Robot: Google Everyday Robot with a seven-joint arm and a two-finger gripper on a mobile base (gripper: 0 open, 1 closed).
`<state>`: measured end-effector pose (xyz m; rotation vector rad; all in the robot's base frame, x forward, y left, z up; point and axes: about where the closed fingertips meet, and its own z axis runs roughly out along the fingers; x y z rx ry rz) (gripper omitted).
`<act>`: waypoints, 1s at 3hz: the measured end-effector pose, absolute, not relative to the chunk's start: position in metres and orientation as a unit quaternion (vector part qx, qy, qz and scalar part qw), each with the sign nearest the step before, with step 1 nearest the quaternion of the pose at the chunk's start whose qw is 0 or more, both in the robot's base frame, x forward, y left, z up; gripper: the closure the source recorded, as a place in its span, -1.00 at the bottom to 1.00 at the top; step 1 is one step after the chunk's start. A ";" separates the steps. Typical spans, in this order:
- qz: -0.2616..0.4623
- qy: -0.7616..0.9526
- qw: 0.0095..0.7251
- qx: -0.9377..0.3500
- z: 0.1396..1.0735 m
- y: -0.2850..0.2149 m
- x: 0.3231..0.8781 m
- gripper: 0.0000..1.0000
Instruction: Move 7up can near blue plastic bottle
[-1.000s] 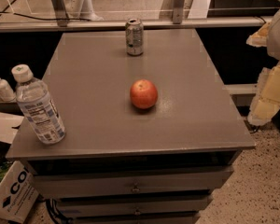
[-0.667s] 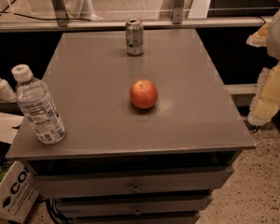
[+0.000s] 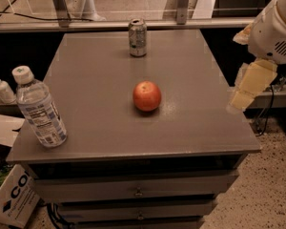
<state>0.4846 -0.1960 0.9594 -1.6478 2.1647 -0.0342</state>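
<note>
Gripper: seen at the right edge, off the right side of the table and hung beside it well above the height of the top; nothing is held.
Gripper opening: cannot be told from this view.
7up can: stood upright at the far edge of the table, near the middle of that edge; placed well apart from the gripper, to its left and farther back.
Blue plastic bottle: stood at the near left corner, tilted slightly, white cap on; set well apart from the can, diagonally across the top.
Round red fruit: laid near the middle of the table, between can and near edge.
Cut off: the arm above the gripper is lost past the upper right corner.
Hard to make out: the print on the can's label.
Partly hidden: a white pump bottle and a cardboard box, behind the left table edge.
</note>
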 end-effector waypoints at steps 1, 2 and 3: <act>0.000 0.784 0.236 -0.575 0.945 -0.188 0.514 -1.00; 0.011 0.792 0.266 -0.549 0.936 -0.188 0.550 -1.00; 0.020 0.798 0.295 -0.525 0.932 -0.193 0.583 -1.00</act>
